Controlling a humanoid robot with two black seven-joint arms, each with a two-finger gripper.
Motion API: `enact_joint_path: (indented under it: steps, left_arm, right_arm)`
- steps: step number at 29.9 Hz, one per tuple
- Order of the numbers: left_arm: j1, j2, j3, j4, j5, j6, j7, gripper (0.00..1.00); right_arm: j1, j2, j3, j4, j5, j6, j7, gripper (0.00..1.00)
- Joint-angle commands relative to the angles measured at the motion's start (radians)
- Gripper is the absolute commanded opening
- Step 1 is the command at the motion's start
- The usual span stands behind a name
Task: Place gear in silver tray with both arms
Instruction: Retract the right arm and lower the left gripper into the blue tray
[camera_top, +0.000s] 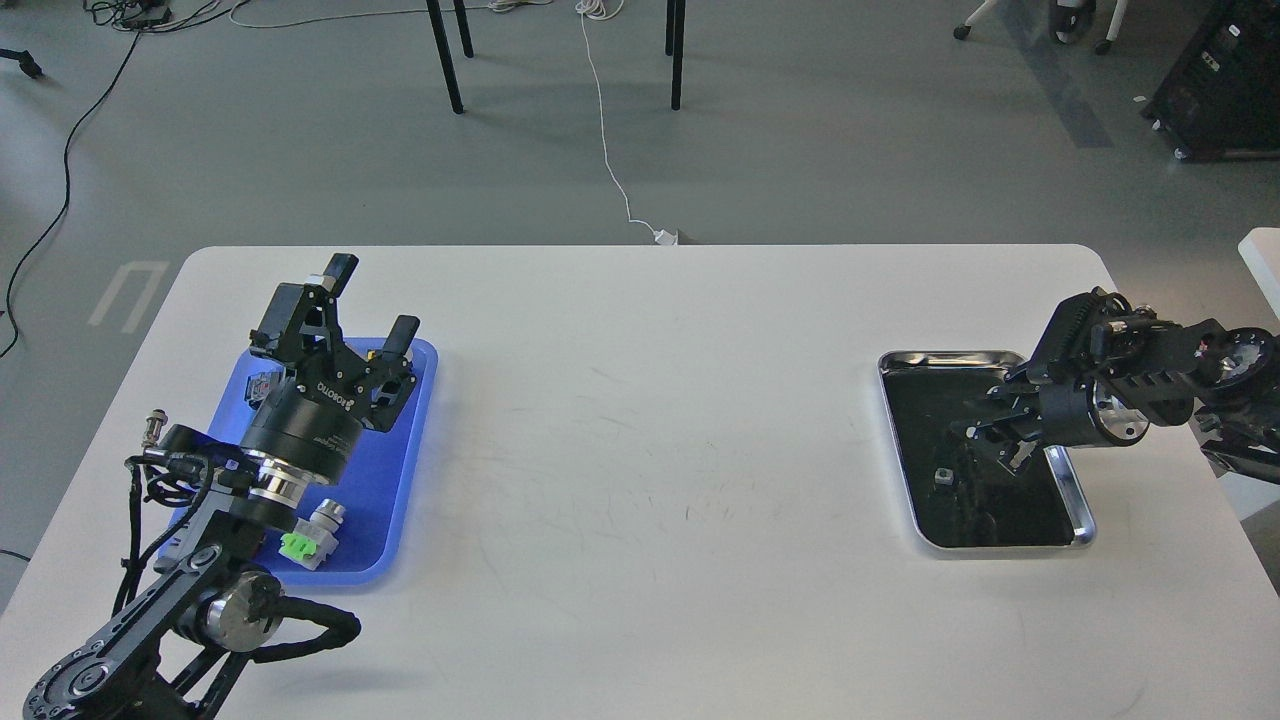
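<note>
- Your left claw (372, 298) spread wide, empty, above the blue tray (400, 500).
- Your right claw (990, 440) low inside the silver tray (1075, 500); finger spread unreadable.

You had a white table (640, 420) carrying two trays well apart: a blue tray (405, 470) near its left edge and the silver tray (1075, 500) near its right edge.

Black jointed arms with silver wrist rings, looped black cables, and white lettering on the left end effector (372, 300).
</note>
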Motion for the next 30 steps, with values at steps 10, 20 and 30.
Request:
enact_joint_path:
  steps: [10,20,30]
  left_arm:
    - [0.0,0.0,0.002,0.0,0.0,0.0,0.0,0.98]
    - [-0.003,0.018,0.008,0.008,0.008,0.009,0.0,0.98]
    - [-0.057,0.173,0.066,-0.006,0.389,0.002,0.0,0.98]
  right_arm:
    - [-0.024,-0.194,0.42,0.345,0.448,0.004,0.0,0.95]
    - [-0.565,-0.11,1.209,0.36,1.069,0.009,0.0,0.95]
    - [-0.74,-0.084,1.395,0.356,1.344,0.15,0.0,0.97]
